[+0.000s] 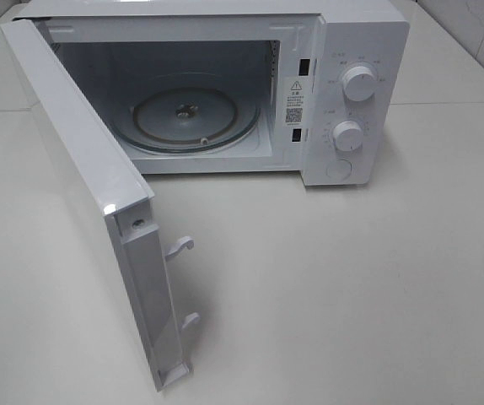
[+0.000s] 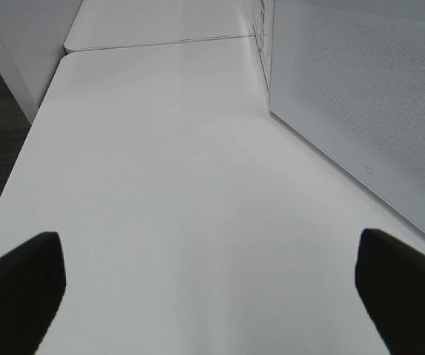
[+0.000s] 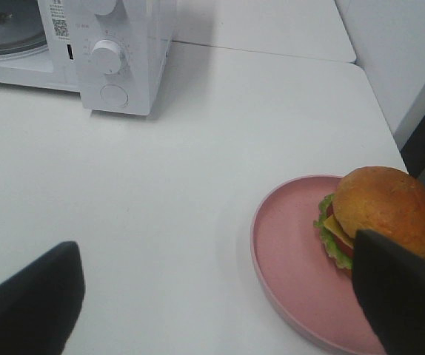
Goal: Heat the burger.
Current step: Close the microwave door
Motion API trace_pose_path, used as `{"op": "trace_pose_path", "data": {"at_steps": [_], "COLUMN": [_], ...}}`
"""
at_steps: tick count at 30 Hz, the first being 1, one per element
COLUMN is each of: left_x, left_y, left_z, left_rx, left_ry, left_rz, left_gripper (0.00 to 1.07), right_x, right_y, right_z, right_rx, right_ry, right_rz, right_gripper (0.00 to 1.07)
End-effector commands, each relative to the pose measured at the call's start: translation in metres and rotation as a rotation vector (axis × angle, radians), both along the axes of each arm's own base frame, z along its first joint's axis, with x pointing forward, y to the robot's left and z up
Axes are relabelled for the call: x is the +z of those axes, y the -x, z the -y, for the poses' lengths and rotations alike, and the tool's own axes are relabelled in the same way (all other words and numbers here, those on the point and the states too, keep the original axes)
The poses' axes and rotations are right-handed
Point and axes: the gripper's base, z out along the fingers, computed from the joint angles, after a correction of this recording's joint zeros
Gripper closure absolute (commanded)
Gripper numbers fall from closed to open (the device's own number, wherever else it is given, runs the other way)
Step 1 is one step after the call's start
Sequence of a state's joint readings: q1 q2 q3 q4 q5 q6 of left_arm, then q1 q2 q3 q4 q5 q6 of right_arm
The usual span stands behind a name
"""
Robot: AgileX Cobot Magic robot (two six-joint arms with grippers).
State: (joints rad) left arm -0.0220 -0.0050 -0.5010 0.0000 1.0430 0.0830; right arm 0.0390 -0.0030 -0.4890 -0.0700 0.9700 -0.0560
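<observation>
The burger (image 3: 386, 207), a golden-brown bun over green and red filling, sits toward one side of a round pink plate (image 3: 286, 251) in the right wrist view. My right gripper (image 3: 212, 296) is open above the table with nothing between its fingers. One dark finger (image 3: 401, 296) overlaps the burger's near edge in the picture. My left gripper (image 2: 211, 288) is also open and empty, over bare table beside the microwave door (image 2: 360, 96). The exterior high view shows neither gripper nor the burger.
The white microwave (image 1: 352, 51) stands at the back with its door (image 1: 82, 169) swung wide toward the front left. Its glass turntable (image 1: 193, 114) is bare. Two knobs (image 1: 357, 83) are on its right panel. The table edge (image 3: 386, 118) runs close behind the plate.
</observation>
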Motion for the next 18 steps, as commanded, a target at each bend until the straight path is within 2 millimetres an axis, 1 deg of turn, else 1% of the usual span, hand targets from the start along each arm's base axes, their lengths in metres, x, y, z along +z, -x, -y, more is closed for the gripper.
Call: {"op": "trace_pose_path", "data": {"at_steps": [1,3,4,5,6,7,8,9,11,12,14,18], "left_x": [0.0001,0.0001,0.0001,0.0001,0.0001,0.0001,0.0001,0.0001,0.0001,0.0001,0.0001,0.0001], "left_y": [0.0024,0.0024,0.0024,0.0024,0.0024,0.0024,0.0024,0.0024,0.0024,0.0024,0.0024,0.0024], "left_z": [0.0006,0.0006,0.0006,0.0006,0.0006,0.0006,0.0006,0.0006,0.0006,0.0006,0.0006,0.0006], "left_rx": [-0.004,-0.004,-0.004,-0.004,-0.004,-0.004,-0.004,-0.004,-0.004,-0.004,-0.004,-0.004], "left_ry": [0.013,0.013,0.013,0.013,0.013,0.013,0.013,0.013,0.013,0.013,0.013,0.013], "left_rz": [0.026,0.026,0.026,0.026,0.026,0.026,0.026,0.026,0.026,0.026,0.026,0.026], "left_gripper": [0.06,0.06,0.06,0.06,0.06,0.06,0.06,0.06,0.06,0.06,0.06,0.06], "right_x": [0.0005,0.0005,0.0005,0.0005,0.0005,0.0005,0.0005,0.0005,0.0005,0.0005,0.0005,0.0005], "right_y": [0.0039,0.0039,0.0039,0.0039,0.0039,0.0039,0.0039,0.0039,0.0039,0.0039,0.0039,0.0039], "right_z": [-0.0007,-0.0007,-0.0007,-0.0007,-0.0007,-0.0007,-0.0007,-0.0007,-0.0007,-0.0007,-0.0007,-0.0007], "right_rx": [0.006,0.006,0.006,0.006,0.006,0.006,0.006,0.006,0.006,0.006,0.006,0.006], "right_ry": [-0.008,-0.008,-0.008,-0.008,-0.008,-0.008,-0.008,-0.008,-0.008,-0.008,-0.008,-0.008], "right_rz": [0.037,0.037,0.037,0.037,0.037,0.037,0.037,0.037,0.037,0.037,0.037,0.037], "right_gripper": [0.16,0.27,0.27,0.31,0.38,0.38,0.43,0.43,0.50,0.50,0.54,0.56]}}
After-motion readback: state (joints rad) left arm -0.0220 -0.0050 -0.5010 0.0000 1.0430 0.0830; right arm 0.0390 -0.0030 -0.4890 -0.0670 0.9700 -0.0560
